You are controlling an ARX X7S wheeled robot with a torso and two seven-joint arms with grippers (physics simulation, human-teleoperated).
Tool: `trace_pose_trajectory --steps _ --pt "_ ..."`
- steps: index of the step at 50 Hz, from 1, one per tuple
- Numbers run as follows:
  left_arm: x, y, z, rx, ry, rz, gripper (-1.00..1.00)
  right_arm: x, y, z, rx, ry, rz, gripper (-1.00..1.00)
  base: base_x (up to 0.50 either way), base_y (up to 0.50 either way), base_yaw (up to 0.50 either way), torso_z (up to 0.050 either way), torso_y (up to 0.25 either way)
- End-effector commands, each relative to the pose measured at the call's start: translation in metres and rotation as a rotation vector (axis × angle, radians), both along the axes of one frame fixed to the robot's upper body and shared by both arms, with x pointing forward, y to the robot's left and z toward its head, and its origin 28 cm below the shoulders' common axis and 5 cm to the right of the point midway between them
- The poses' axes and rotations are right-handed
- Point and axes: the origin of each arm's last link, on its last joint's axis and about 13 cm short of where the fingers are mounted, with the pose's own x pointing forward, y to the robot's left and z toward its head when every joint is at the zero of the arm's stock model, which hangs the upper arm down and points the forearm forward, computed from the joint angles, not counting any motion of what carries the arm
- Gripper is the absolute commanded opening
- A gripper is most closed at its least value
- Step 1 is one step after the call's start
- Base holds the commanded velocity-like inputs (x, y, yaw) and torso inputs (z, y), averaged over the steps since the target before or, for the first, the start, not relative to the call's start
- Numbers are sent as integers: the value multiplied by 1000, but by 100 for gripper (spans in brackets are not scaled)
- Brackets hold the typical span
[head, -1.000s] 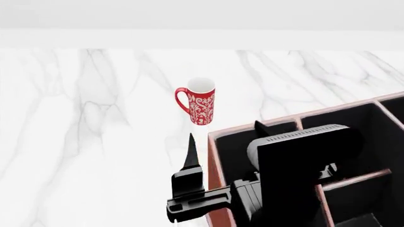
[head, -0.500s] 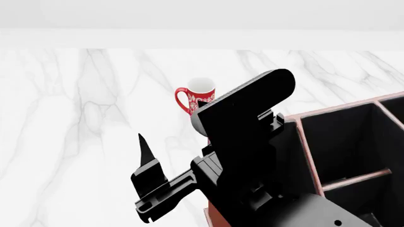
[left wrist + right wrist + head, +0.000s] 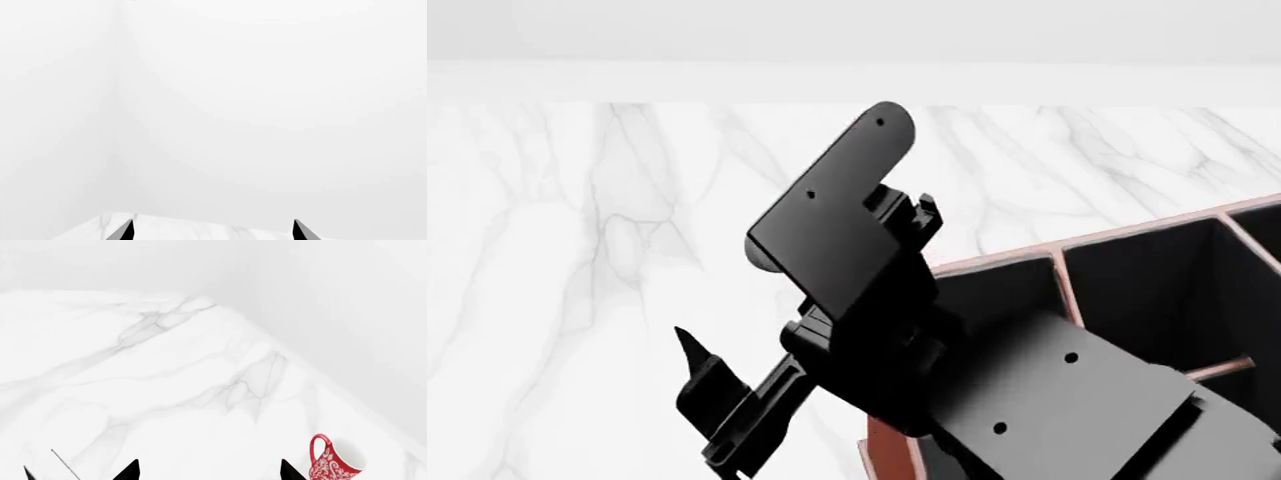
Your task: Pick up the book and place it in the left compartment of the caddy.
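Light is bright, even and diffuse in all three views, with no visible source. The white marble surface [image 3: 587, 300] is close to washed out, its grey veins staying crisp. Shadows are almost missing. The black arm [image 3: 961, 380] renders flat matte, without glare. Edges are sharp and straight, with no blur or bending. The left wrist view is mostly blank pale wall [image 3: 233, 100].

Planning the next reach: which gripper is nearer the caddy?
Right. The right gripper hangs just off the left front corner of the caddy, its arm above the box. The left gripper is outside the head view, facing the wall.
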Motion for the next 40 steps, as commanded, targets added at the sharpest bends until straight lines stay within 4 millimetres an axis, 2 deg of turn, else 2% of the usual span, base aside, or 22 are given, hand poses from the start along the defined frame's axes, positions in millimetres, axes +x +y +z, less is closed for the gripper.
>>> trace_pose_trajectory --steps 1,11,33,40 --pt "0 2 0 3 -2 5 100 15 3 -1 -100 27 78 100 0 0 0 0 0" --pt "2 1 -2 8 2 1 100 19 3 -3 -107 77 187 100 0 0 0 0 0" --pt "3 0 -4 14 7 -4 100 31 2 -9 -61 141 290 100 0 0 0 0 0" --pt "3 1 -3 12 6 -2 100 30 3 -15 -80 111 345 100 0 0 0 0 0"
